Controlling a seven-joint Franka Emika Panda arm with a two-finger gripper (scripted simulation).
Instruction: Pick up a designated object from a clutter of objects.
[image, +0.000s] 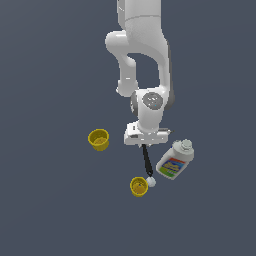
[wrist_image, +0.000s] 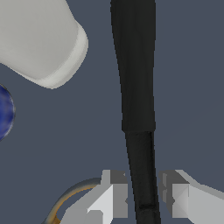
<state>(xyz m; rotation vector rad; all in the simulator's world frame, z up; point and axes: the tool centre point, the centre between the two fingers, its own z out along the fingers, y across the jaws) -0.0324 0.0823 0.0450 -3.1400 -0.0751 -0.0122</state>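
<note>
The designated object, a long slim black utensil (image: 147, 160), lies on the floor among the clutter of objects, between a white bottle (image: 175, 161) and a yellow cup (image: 139, 186). My gripper (image: 145, 144) is right over its upper end. In the wrist view the utensil (wrist_image: 138, 87) runs between the two grey fingertips (wrist_image: 116, 194). The gripper (wrist_image: 143, 194) straddles it, open, with a thin gap showing on each side. The utensil's head is hidden under the hand.
A second yellow cup (image: 98, 139) stands at the exterior view's left. A tiny white ball (image: 151, 182) rests by the utensil's lower end. The wrist view shows the bottle (wrist_image: 43, 39) close by and an orange-brown scissors loop (wrist_image: 65, 201) beside one finger.
</note>
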